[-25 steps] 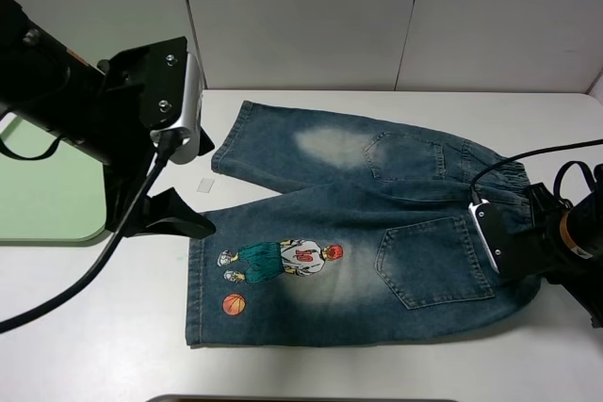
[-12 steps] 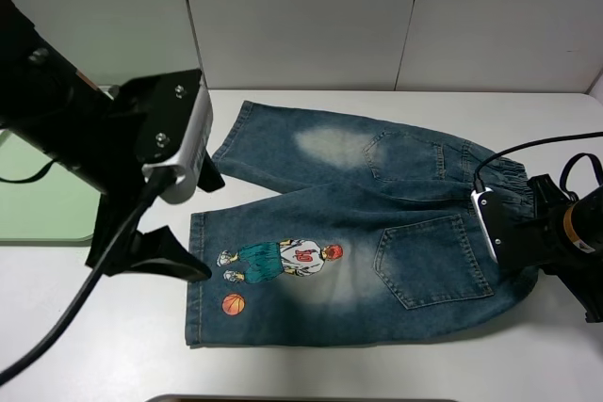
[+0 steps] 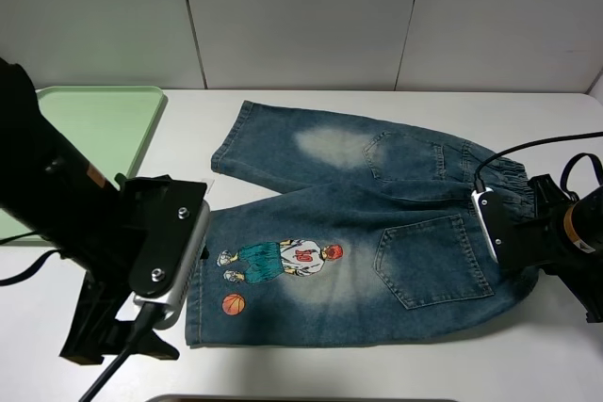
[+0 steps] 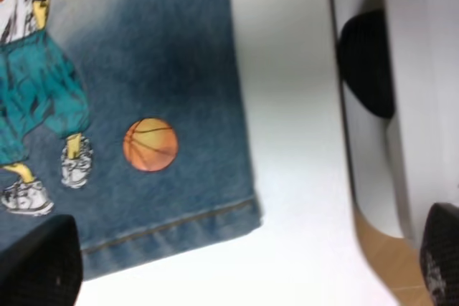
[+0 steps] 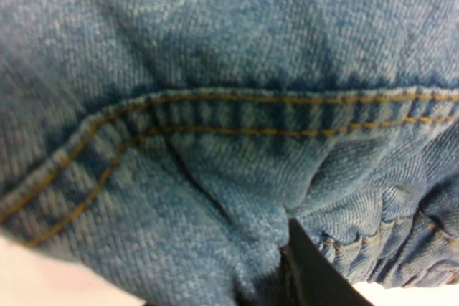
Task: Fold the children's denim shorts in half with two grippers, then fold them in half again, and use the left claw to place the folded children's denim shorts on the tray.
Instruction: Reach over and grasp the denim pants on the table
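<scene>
The children's denim shorts (image 3: 367, 223) lie spread flat on the white table, back pockets up, with the cartoon player and orange ball (image 4: 150, 145) on the near leg. My left claw (image 3: 174, 313) hovers wide open at that leg's hem corner (image 4: 244, 216), its fingertips (image 4: 36, 266) straddling it and nothing between them. My right gripper (image 3: 523, 256) is shut on the gathered waistband at the shorts' right end. The right wrist view shows bunched denim (image 5: 215, 141) pinched beside a dark finger (image 5: 315, 277). The pale-green tray (image 3: 94, 120) sits at the far left.
White wall panels (image 3: 301, 16) stand behind the table. A dark object (image 3: 301, 399) peeks in at the front edge. The left wrist view shows a pale ledge with a black shape (image 4: 366, 62) beyond the table's side. Black cables trail from both arms.
My left arm has swung from beside the far leg's hem toward the front, down to the near leg's hem corner, uncovering the tray. The right gripper has held still.
</scene>
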Available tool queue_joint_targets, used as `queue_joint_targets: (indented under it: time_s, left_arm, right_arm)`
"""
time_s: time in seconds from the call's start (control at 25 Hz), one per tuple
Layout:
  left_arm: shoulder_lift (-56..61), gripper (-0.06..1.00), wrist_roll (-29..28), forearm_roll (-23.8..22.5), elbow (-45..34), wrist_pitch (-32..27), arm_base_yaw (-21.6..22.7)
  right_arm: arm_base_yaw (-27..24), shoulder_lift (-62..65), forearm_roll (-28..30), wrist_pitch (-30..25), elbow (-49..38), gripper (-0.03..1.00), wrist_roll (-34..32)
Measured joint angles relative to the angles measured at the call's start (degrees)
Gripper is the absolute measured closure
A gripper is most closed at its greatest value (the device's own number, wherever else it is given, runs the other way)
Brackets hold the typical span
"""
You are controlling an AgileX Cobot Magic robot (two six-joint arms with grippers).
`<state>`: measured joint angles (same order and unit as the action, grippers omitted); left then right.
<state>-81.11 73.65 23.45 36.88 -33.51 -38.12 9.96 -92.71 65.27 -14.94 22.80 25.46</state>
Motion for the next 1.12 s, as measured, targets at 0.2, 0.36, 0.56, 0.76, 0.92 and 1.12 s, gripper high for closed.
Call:
queue_joint_targets:
  time_s: [0.2,0.36,0.56,0.76,0.92,1.12]
  left_arm:
    - [-2.2,0.01,0.7,-0.8,-2.6,4.9,0.0]
    - [-5.5,0.01,0.9,-0.8,-3.0,7.8,0.0]
    - [-9.5,0.02,2.2,-0.8,-3.0,8.7,-0.6]
    - [-11.2,0.02,2.6,-0.8,-3.0,11.4,-5.0]
    - [-11.3,0.03,2.9,-0.7,-3.0,12.2,-7.1]
    - [-11.4,0.03,3.0,-0.7,-3.0,12.2,-7.1]
  right_arm:
    - [0.0,0.0,0.0,0.0,0.0,0.89,0.0]
    - [0.0,0.0,-0.1,-0.1,0.0,0.89,0.0]
    - [0.0,0.0,-0.5,-0.1,0.0,0.89,0.0]
    - [0.0,0.0,-0.5,-0.3,0.0,0.89,0.0]
    - [0.0,0.0,-0.5,-0.4,0.0,0.89,0.0]
    - [0.0,0.0,-0.5,-0.4,0.0,0.89,0.0]
